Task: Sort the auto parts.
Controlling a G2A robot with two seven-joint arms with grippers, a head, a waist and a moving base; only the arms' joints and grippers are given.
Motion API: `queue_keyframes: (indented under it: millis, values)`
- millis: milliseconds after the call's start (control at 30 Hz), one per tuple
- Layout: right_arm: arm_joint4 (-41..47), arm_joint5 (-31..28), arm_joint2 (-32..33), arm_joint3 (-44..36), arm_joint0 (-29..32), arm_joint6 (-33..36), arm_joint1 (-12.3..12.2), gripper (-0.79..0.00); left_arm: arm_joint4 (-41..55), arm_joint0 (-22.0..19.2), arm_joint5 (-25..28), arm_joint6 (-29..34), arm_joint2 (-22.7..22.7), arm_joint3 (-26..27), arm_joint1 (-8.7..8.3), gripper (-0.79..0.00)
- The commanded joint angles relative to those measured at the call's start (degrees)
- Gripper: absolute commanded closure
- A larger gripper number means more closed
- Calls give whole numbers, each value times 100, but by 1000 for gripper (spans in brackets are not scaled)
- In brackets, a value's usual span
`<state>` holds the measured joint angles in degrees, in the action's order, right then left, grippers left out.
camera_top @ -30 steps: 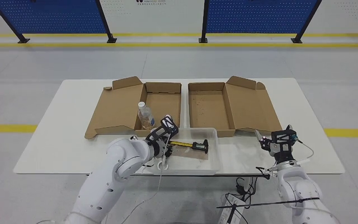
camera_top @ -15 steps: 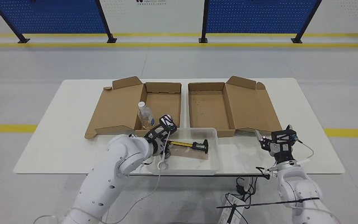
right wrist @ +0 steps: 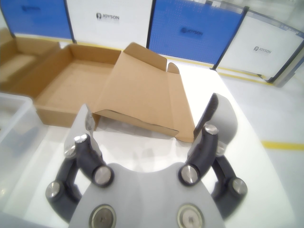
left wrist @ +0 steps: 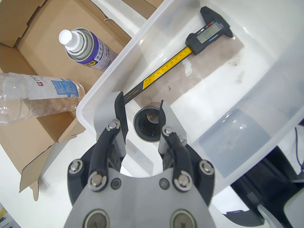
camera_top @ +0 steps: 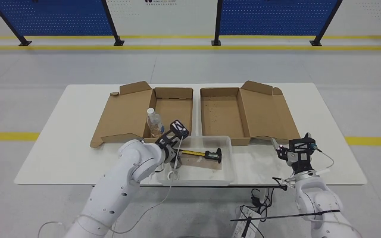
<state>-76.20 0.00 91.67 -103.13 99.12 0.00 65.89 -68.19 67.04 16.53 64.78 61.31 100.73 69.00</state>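
white table (camera_top: 59,137), front edge: left gripper (left wrist: 142,110) has crept over the black ring (left wrist: 146,129) in the bin (left wrist: 133,43), jaws apart, ready to grab; right gripper (right wrist: 149,115) jaws gape too.

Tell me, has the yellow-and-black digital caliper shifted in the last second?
No. The yellow-and-black caliper keeps the same spot and angle inside the clear plastic tub.

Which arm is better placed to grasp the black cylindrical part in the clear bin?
Left. The left gripper is open inside the clear bin, straddling the black cylindrical part; the right gripper is open over the table, outside the bin.
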Motion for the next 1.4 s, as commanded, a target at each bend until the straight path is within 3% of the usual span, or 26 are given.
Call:
queue_keyframes:
  millis: [0, 1367]
  values:
    - [0, 0, 0, 0, 0, 0, 0, -785, 25, -21, 9, 70, -19, -32, 0, -339]
    - [0, 0, 0, 0, 0, 0, 0, -785, 151, -287, -207, 695, -164, -256, -20, -360]
